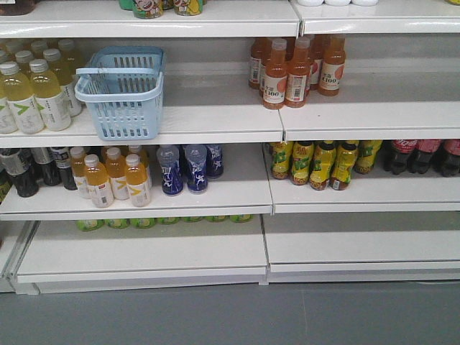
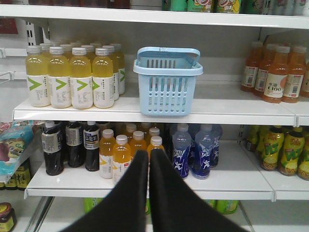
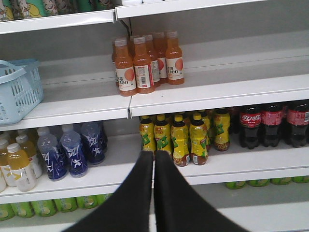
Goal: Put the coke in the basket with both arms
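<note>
left gripper (image 2: 148,153) and right gripper (image 3: 154,154) are clenched on nothing; task looks unstarted, next calls for opening toward the basket (image 2: 167,71), coke in view.

On the shelf (image 1: 215,133), basket (image 1: 122,93) between bottle cluster (image 1: 32,93) at left and juice bottles (image 1: 295,72) at right; on lower shelf (image 1: 237,198), cola bottles (image 1: 424,154) far right.

- You see the basket (image 1: 122,93) in light blue, with slotted sides.
- Your shelves (image 1: 215,129) are white and the floor (image 1: 215,316) is grey.
- The yellow bottles (image 2: 72,77) have white labels with green V marks.
- The blue bottles (image 3: 72,153) show white figures.
- The cola bottles (image 3: 272,124) are dark with red labels.
</note>
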You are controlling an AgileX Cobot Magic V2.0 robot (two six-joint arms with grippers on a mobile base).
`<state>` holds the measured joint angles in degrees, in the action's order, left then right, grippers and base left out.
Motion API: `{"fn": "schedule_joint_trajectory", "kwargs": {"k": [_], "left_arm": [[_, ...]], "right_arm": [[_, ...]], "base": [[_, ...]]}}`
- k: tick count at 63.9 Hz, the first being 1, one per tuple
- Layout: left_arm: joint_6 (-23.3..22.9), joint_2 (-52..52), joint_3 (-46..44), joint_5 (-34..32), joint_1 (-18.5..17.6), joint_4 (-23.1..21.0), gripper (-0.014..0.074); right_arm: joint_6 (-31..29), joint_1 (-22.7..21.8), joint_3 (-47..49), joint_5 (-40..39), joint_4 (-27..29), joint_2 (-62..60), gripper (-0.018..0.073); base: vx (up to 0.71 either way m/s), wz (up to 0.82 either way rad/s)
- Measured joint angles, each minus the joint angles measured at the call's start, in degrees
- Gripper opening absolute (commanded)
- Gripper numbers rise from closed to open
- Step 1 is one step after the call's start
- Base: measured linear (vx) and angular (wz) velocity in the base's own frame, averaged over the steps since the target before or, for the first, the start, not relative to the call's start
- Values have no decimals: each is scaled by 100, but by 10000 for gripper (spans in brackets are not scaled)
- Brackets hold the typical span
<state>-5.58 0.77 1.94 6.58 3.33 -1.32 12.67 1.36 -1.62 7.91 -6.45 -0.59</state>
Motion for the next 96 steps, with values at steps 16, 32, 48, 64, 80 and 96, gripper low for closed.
{"fn": "schedule_joint_trajectory", "kwargs": {"k": [16,32,48,64,80,96], "left_arm": [[0,0,0,0,0,0,-6],[0,0,0,0,0,0,-6],[0,0,0,0,0,0,-6],[0,0,0,0,0,0,-6],[0,0,0,0,0,0,-6],[0,0,0,0,0,0,-6]], "right_arm": [[0,0,0,0,0,0,-5],[0,0,0,0,0,0,-5],[0,0,0,0,0,0,-5],[0,0,0,0,0,0,-5],[0,0,0,0,0,0,-5],[0,0,0,0,0,0,-5]], "base": [[16,-2],[15,2],[14,8],[12,0],[10,-6],[7,-3]]}}
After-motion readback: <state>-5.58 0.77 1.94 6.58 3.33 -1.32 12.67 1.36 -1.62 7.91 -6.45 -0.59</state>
